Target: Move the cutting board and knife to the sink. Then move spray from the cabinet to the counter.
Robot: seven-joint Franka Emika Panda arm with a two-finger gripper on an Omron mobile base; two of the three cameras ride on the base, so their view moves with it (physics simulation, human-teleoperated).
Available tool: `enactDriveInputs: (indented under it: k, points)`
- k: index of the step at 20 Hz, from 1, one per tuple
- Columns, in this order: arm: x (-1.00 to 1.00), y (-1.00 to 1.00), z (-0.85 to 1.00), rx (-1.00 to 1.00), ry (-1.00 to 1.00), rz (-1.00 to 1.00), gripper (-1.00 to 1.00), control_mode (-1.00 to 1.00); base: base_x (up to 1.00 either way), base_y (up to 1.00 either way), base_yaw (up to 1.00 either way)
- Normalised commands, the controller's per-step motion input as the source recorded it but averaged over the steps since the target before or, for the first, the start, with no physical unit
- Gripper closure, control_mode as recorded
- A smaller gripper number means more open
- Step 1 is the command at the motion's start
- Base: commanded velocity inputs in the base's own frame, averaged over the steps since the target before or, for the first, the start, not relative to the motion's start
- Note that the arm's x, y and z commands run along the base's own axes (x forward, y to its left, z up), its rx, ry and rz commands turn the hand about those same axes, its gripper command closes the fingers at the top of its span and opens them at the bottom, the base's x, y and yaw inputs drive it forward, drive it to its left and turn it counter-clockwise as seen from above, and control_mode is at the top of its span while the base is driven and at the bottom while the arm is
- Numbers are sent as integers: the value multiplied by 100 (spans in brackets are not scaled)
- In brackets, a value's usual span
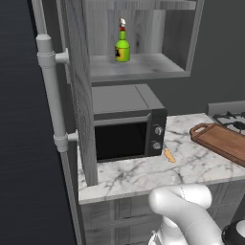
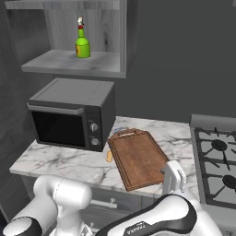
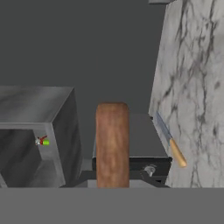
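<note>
My claw (image 2: 169, 177) sits at the near edge of the worktop (image 1: 143, 174), its jaws drawn together. As far as I can judge, it is clamped on the near right corner of the cutting board (image 2: 138, 156). In the hand view the board rises edge-on from right between the fingertips. What matters for the lift is that the board's long axis runs straight away from the claw, towards the far wall, with the handle at the far end. The whole length therefore hangs beyond my grip.

The knife (image 2: 109, 156) lies just left of the board, blade pointing away from me, close to the microwave (image 2: 69, 120) but apart from the claw. The stove (image 2: 216, 156) is to the board's right. Farthest off and up to the left, the green spray bottle (image 2: 82, 44) stands upright on the cabinet shelf (image 2: 69, 62).
</note>
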Motion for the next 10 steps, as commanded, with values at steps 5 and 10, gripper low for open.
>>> enactDriveInputs:
  k: [5,10]
  points:
    - [0,0,0,0,0,0,100,100,-3,1,0]
    - [0,0,0,0,0,0,100,100,-41,0,0]
